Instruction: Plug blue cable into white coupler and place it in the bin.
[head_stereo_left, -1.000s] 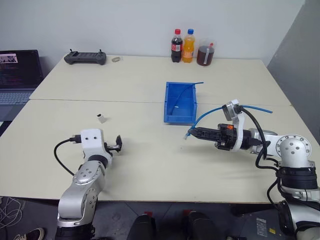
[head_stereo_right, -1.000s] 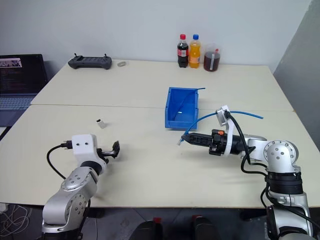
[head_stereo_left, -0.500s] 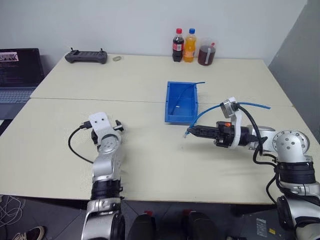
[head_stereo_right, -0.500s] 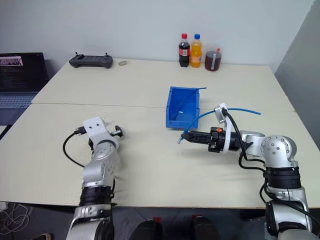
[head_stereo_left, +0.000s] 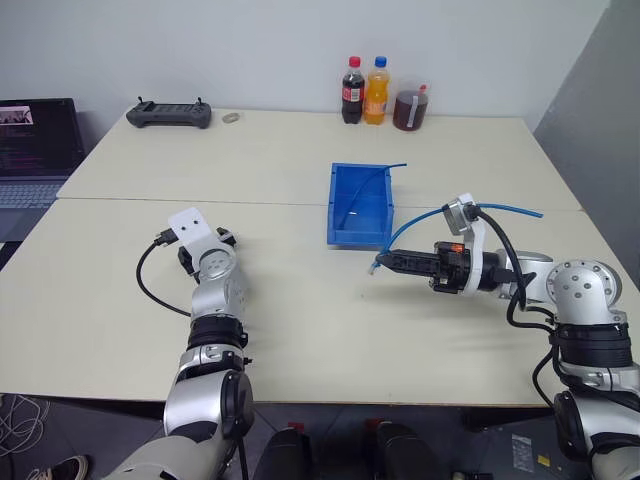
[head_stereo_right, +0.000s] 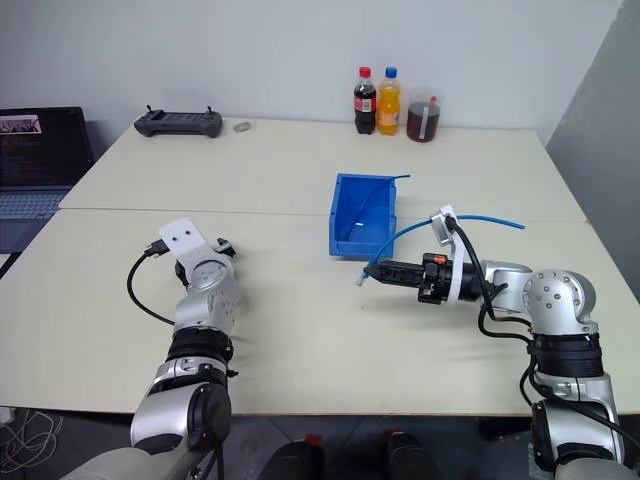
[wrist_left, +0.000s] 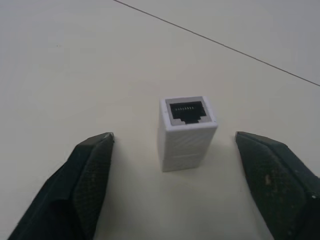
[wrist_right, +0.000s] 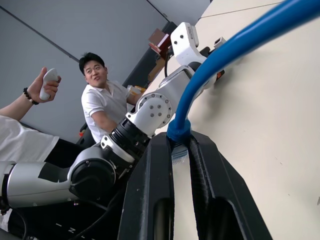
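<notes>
Left claw brought forward to straddle the white coupler; right claw unmoved, clamped on the blue cable.

Since the earlier frame the left claw (wrist_left: 172, 175) has been carried up the tabletop (head_stereo_left: 300, 300), and its textured black fingers (wrist_left: 87, 170) are now spread wide, apart from the white coupler (wrist_left: 186, 132) on either side. The coupler, a small boxy plastic block standing with its dark socket up, is judged light, rigid and easily tipped; its flat side walls would best be pinched. The right claw (head_stereo_left: 382, 264) is closed on the blue cable (head_stereo_left: 420, 222) just behind its clear plug. The cable is thin and springy and arcs back beside the bin (head_stereo_left: 360, 240).
</notes>
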